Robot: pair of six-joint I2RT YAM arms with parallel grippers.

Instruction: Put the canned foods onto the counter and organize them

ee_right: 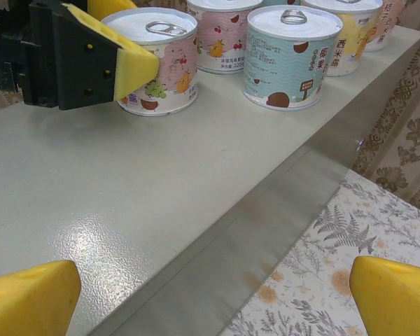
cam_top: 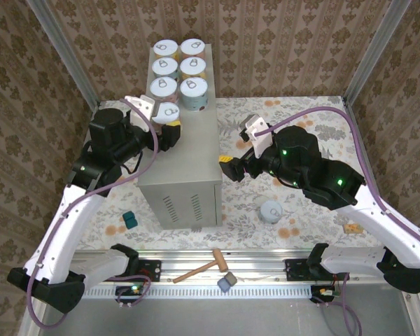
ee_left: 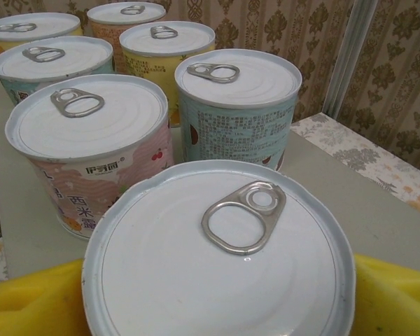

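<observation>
Left pincer (cam_top: 164,120) is open around the pink can (cam_top: 166,110) up on the surface (cam_top: 185,157); right pincer (cam_top: 228,168) spread wide beside it.

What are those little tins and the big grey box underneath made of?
The small round cans: likely thin metal, pale matte lids with shiny pull rings; printed labels, paper or film. The tall beige-grey box: probably painted sheet metal, its pebbled coat catching glints.

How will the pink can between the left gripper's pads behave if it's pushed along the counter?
The pink can looks rigid, with a metal-looking lid, so the left gripper probably won't dent it. It seems to stand upright on its flat base on the counter, so it should slide rather than roll. Being squat, it likely won't tip.
</observation>
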